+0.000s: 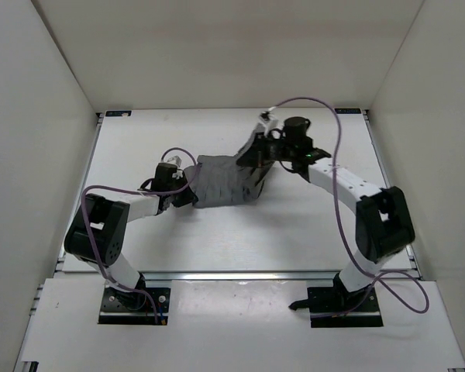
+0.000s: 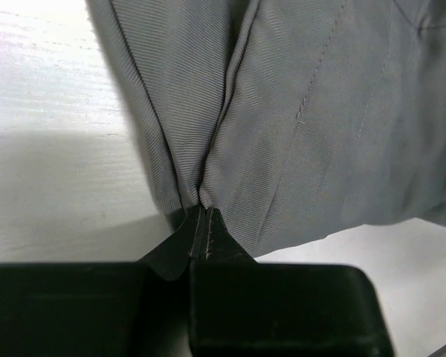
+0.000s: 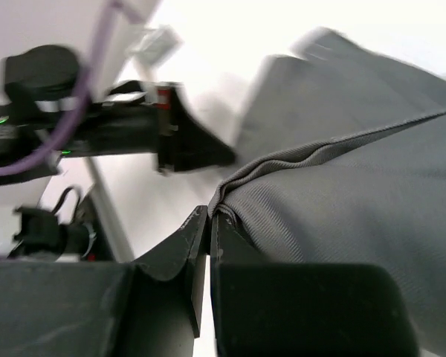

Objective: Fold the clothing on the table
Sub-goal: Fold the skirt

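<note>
Left gripper (image 1: 191,195): clamped on the left edge of the clothing (image 1: 225,182), jaws pinched together with a tuck of grey cloth between the tips, low against the table (image 1: 310,225).
Left wrist view: fingertips (image 2: 197,236) meet on a gathered pleat, and the cloth fans out and away from them.
Clothing: dark grey and pleated, bunched rather than flat, lying over the middle of the table.
Long axis: it runs from the near-left end up to the far-right end, strung between the two grippers.
Right gripper (image 1: 256,153): closed as well, nipping the clothing's far-right corner. That corner looks lifted clear of the table, while the rest sags down to the heap.
Right wrist view: a ridge of hem sits right in the tips, with the broad grey panel spreading out beyond it.
Which way it lies: from the right gripper the bulk is to the left and nearer; from the left gripper it is to the right and a little farther.
Nearer arm: neither, since both are already on the cloth, one at each end.
Next move, my call: carry the raised right corner across the long axis towards the left end, with the left grip as the anchor.
Risk: thin bites on both ends, so a slip looks possible.
</note>
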`<state>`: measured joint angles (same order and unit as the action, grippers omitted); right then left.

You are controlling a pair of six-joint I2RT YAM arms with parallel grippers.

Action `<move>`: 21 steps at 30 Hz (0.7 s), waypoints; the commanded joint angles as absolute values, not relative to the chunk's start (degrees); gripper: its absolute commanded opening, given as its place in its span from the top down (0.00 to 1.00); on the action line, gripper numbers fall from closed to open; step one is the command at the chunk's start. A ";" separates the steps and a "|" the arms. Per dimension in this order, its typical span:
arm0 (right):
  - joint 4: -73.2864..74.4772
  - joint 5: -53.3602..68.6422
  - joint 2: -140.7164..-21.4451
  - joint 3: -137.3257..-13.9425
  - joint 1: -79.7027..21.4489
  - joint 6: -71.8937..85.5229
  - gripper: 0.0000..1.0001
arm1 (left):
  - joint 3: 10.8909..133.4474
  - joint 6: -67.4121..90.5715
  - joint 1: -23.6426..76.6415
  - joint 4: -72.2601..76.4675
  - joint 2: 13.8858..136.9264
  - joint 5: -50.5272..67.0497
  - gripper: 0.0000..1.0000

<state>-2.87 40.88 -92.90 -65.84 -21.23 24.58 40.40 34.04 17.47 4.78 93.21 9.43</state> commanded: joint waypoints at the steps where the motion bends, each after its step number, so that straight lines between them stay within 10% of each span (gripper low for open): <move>1: -2.82 48.66 -101.31 -73.54 -26.61 22.15 1.00 | 39.20 34.36 18.02 5.10 90.18 9.32 1.00; 21: 14.75 54.14 -125.32 -98.42 -37.97 13.80 1.00 | 36.74 34.89 17.58 6.86 89.56 10.10 1.00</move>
<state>13.76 52.01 -123.63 -92.90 -36.95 15.73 37.56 34.85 17.43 6.59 91.42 9.47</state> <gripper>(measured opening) 0.010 0.020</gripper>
